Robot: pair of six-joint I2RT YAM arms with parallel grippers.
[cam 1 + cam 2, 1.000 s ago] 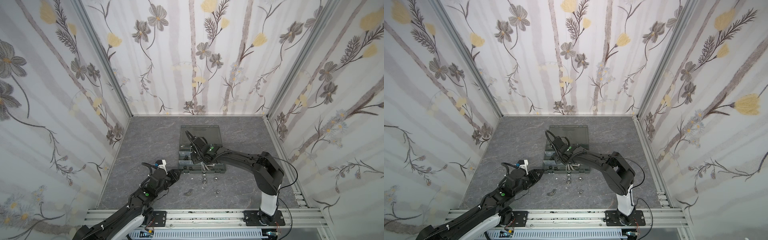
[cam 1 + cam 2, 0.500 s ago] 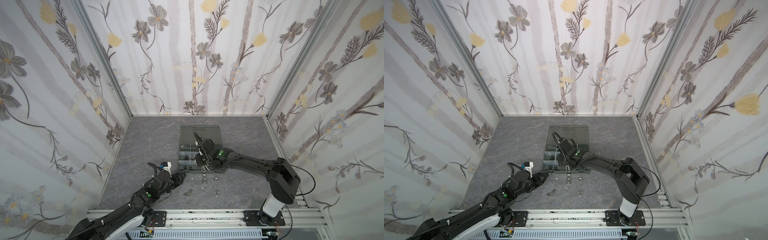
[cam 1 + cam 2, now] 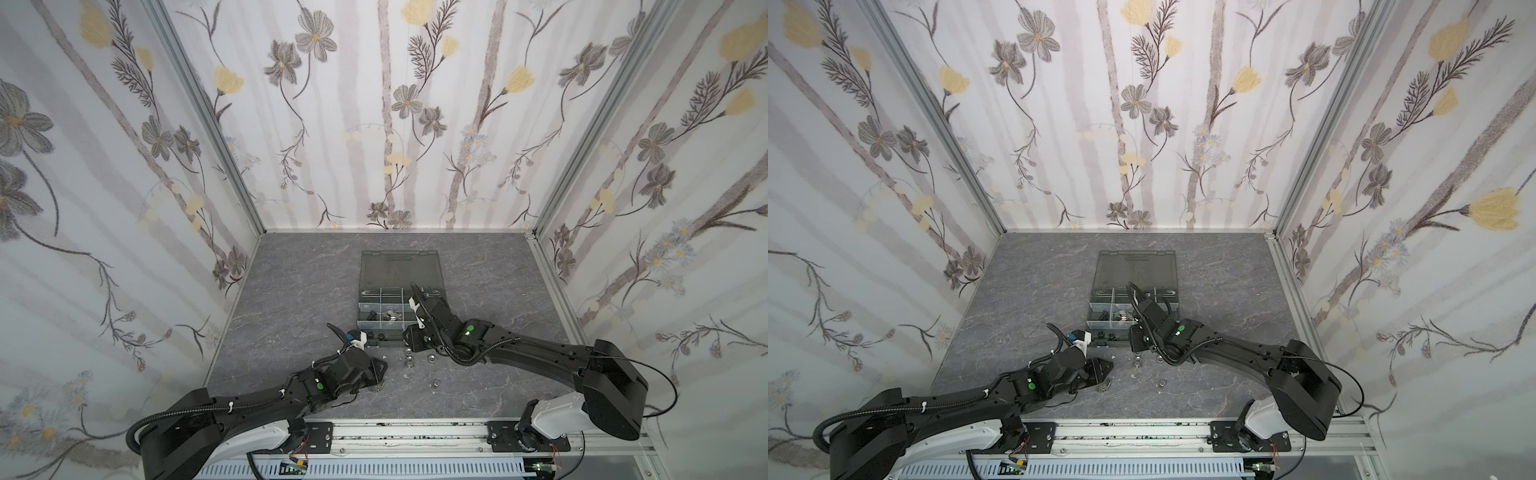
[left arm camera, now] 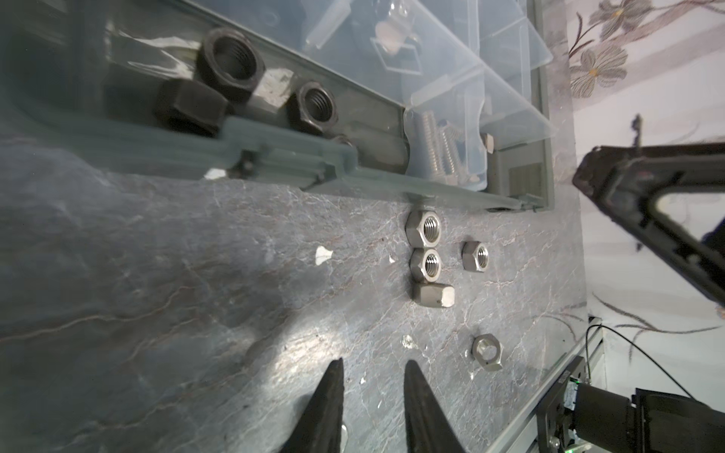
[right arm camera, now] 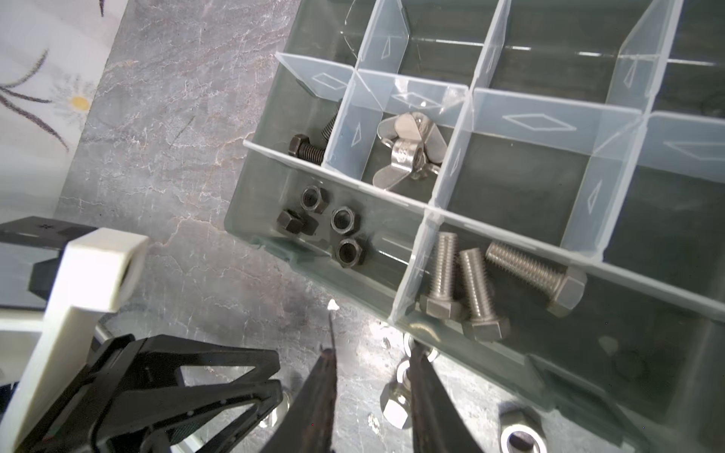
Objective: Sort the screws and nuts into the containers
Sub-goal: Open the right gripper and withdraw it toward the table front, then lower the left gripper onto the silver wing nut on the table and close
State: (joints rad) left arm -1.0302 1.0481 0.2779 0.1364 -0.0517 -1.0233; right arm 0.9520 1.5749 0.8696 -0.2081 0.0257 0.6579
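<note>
Right wrist: stamp on wing nut (image 5: 408,152) too blurred to read.

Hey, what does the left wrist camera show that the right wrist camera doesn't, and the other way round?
Left wrist only: the full spread of loose silver nuts on the table; the right wrist just clips a few. Right wrist only: the black screw. Both: the black nuts, the silver screws and the organizer box.
</note>
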